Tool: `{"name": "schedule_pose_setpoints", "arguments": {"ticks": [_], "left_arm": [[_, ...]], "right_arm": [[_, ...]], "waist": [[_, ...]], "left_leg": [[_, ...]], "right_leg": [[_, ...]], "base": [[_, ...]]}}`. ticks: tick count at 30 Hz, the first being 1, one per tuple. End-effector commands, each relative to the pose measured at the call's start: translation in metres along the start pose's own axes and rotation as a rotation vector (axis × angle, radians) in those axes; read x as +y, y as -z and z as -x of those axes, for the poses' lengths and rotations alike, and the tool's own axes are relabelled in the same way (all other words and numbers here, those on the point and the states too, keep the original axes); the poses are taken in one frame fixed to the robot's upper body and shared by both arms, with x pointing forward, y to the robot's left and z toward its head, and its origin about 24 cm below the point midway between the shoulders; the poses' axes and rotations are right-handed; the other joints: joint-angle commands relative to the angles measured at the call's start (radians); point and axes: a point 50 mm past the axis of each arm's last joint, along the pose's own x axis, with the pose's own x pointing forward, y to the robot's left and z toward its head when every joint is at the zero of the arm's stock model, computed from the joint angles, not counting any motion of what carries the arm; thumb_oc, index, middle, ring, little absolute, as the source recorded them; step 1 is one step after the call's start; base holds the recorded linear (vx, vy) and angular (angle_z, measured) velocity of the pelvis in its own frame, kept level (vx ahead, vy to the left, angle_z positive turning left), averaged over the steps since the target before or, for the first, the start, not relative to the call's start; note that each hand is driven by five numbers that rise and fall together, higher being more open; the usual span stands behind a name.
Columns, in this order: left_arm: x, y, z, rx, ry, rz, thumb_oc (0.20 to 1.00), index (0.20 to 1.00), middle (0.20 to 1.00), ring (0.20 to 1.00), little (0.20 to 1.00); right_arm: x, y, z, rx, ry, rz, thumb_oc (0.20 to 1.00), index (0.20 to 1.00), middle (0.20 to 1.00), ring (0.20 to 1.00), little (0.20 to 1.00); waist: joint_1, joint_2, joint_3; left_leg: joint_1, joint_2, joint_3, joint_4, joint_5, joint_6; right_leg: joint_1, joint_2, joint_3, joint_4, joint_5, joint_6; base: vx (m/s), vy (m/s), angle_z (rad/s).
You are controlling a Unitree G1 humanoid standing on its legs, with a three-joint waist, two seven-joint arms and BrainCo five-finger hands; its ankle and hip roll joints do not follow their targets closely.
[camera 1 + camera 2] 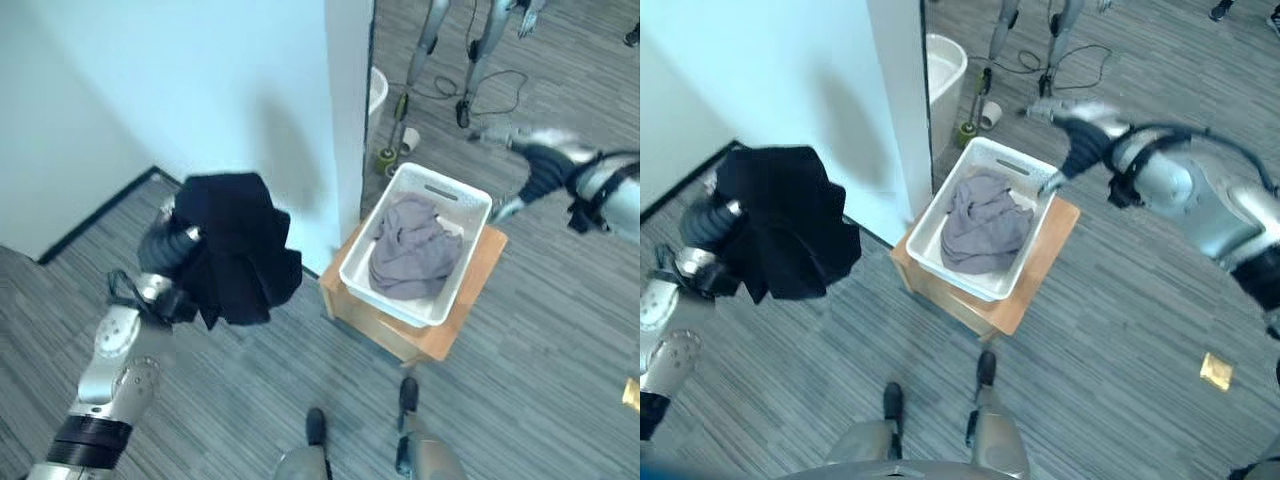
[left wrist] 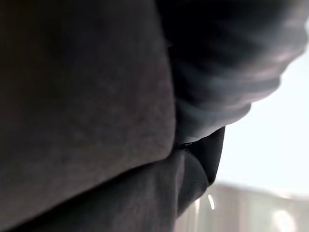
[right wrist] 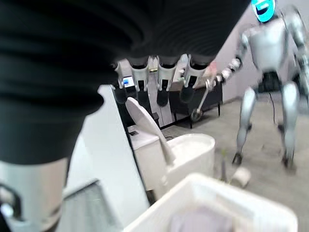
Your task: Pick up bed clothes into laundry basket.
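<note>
Fingers of the left hand are buried in the dark garment, grip unreadable; right-hand fingers blurred. Garment hangs left of the laundry basket; should clear the rim before release.

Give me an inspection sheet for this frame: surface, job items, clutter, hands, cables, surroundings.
Surface: grey striped carpet floor; low wooden stand.
Job's things: white laundry basket on the stand, grey garment inside; dark garment held up, left of the basket.
Clutter: small yellow item on the floor.
Hands: left hand under the dark garment, fingers hidden; right hand at the basket's far rim, fingers straight.
Cables: black cords on the floor near the other robot's feet.
Surroundings: pale wall, toilet, another humanoid robot standing.
</note>
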Motion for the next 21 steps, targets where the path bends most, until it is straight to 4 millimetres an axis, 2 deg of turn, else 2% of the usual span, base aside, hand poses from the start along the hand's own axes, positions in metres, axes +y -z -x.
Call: {"name": "schedule_pose_setpoints", "arguments": {"ticks": [1, 4, 6, 8, 9, 10, 11, 12, 14, 15, 16, 17, 21], "left_arm": [[-0.016, -0.018, -0.019, -0.073, 0.159, -0.070, 0.200, 0.200, 0.200, 0.200, 0.200], [-0.016, -0.029, -0.026, -0.085, 0.190, -0.098, 0.200, 0.200, 0.200, 0.200, 0.200], [-0.018, -0.034, -0.031, -0.094, 0.205, -0.117, 0.200, 0.200, 0.200, 0.200, 0.200], [-0.017, -0.040, -0.033, -0.108, 0.206, -0.138, 0.200, 0.200, 0.200, 0.200, 0.200], [-0.018, -0.039, -0.034, -0.107, 0.211, -0.135, 0.200, 0.200, 0.200, 0.200, 0.200], [-0.017, -0.047, -0.036, -0.117, 0.217, -0.181, 0.200, 0.200, 0.200, 0.200, 0.200], [-0.018, -0.048, -0.037, -0.116, 0.218, -0.194, 0.200, 0.200, 0.200, 0.200, 0.200], [-0.026, -0.050, -0.036, -0.117, 0.260, -0.208, 0.200, 0.200, 0.200, 0.200, 0.200], [-0.037, -0.054, -0.037, -0.124, 0.316, -0.237, 0.200, 0.200, 0.200, 0.200, 0.200], [-0.039, -0.052, -0.043, -0.126, 0.316, -0.241, 0.200, 0.200, 0.200, 0.200, 0.200], [-0.040, -0.051, -0.045, -0.126, 0.321, -0.242, 0.200, 0.200, 0.200, 0.200, 0.200], [-0.041, -0.051, -0.054, -0.145, 0.295, -0.261, 0.200, 0.200, 0.200, 0.200, 0.200], [-0.035, -0.051, -0.074, -0.179, 0.198, -0.300, 0.200, 0.200, 0.200, 0.200, 0.200]], "right_arm": [[-0.019, 0.020, 0.015, 0.067, 0.089, -0.112, 1.000, 1.000, 1.000, 1.000, 1.000], [-0.010, 0.038, 0.045, 0.133, 0.173, -0.249, 1.000, 1.000, 1.000, 1.000, 1.000], [-0.002, 0.059, 0.081, 0.228, 0.287, -0.365, 1.000, 1.000, 1.000, 1.000, 1.000], [-0.002, 0.070, 0.105, 0.304, 0.366, -0.380, 1.000, 1.000, 1.000, 1.000, 1.000], [-0.002, 0.071, 0.108, 0.310, 0.368, -0.378, 1.000, 1.000, 1.000, 1.000, 1.000], [-0.007, 0.084, 0.139, 0.402, 0.528, -0.382, 1.000, 1.000, 1.000, 1.000, 1.000], [-0.004, 0.085, 0.151, 0.409, 0.586, -0.433, 1.000, 1.000, 1.000, 1.000, 1.000], [0.002, 0.087, 0.165, 0.428, 0.686, -0.479, 1.000, 1.000, 1.000, 1.000, 1.000], [0.010, 0.087, 0.172, 0.440, 0.754, -0.510, 1.000, 1.000, 1.000, 1.000, 1.000], [0.019, 0.088, 0.173, 0.441, 0.809, -0.567, 1.000, 1.000, 1.000, 1.000, 1.000], [0.020, 0.088, 0.174, 0.445, 0.813, -0.568, 1.000, 1.000, 1.000, 1.000, 1.000], [0.025, 0.083, 0.170, 0.421, 0.837, -0.599, 1.000, 1.000, 1.000, 1.000, 1.000], [0.022, 0.060, 0.156, 0.256, 0.964, -0.678, 1.000, 1.000, 1.000, 1.000, 1.000]], "waist": [[-0.039, -0.017, -0.059], [-0.074, 0.001, -0.081], [-0.097, 0.014, -0.096], [-0.117, 0.021, -0.110], [-0.111, 0.022, -0.110], [-0.148, 0.036, -0.118], [-0.158, 0.042, -0.122], [-0.173, 0.053, -0.126], [-0.181, 0.063, -0.129], [-0.200, 0.073, -0.132], [-0.195, 0.071, -0.130], [-0.208, 0.078, -0.132], [-0.237, 0.093, -0.127]], "left_leg": [[-0.074, 0.010, -0.029, -0.011, 0.064, -0.023], [-0.052, 0.007, -0.017, -0.011, 0.056, -0.021], [-0.023, 0.003, -0.005, -0.011, 0.044, -0.018], [-0.017, 0.002, 0.002, -0.011, 0.041, -0.016], [-0.016, 0.002, 0.002, -0.011, 0.041, -0.016], [0.005, 0.002, 0.012, -0.011, 0.030, -0.016], [0.005, 0.002, 0.016, -0.011, 0.032, -0.015], [0.008, 0.001, 0.020, -0.011, 0.029, -0.014], [0.013, 0.002, 0.025, -0.011, 0.026, -0.012], [0.020, 0.002, 0.033, -0.011, 0.022, -0.011], [0.022, 0.002, 0.033, -0.011, 0.022, -0.011], [0.026, 0.003, 0.038, -0.011, 0.020, -0.010], [0.030, 0.008, 0.057, -0.011, 0.019, -0.011]], "right_leg": [[0.132, -0.049, -0.048, 0.014, -0.126, 0.072], [0.145, -0.052, -0.038, 0.014, -0.129, 0.078], [0.162, -0.053, -0.026, 0.015, -0.135, 0.081], [0.162, -0.053, -0.018, 0.018, -0.135, 0.082], [0.163, -0.053, -0.018, 0.018, -0.135, 0.082], [0.173, -0.053, -0.002, 0.026, -0.142, 0.082], [0.168, -0.052, 0.002, 0.027, -0.139, 0.081], [0.166, -0.052, 0.009, 0.028, -0.141, 0.080], [0.165, -0.050, 0.014, 0.032, -0.145, 0.079], [0.165, -0.048, 0.021, 0.034, -0.147, 0.079], [0.166, -0.048, 0.022, 0.035, -0.148, 0.079], [0.164, -0.048, 0.030, 0.039, -0.150, 0.079], [0.153, -0.041, 0.056, 0.036, -0.147, 0.079]], "base": [[0.03, 0.004, -0.05], [0.03, 0.004, -0.04], [0.06, 0.019, -0.20], [0.04, 0.003, -0.34], [0.07, -0.005, -0.41], [0.06, -0.001, -0.42], [0.08, 0.005, -0.33], [0.03, 0.007, -0.16], [0.03, 0.001, -0.16], [0.02, -0.007, -0.26], [0.02, -0.010, -0.19], [0.01, -0.006, -0.10], [0.00, 0.002, -0.10]]}}
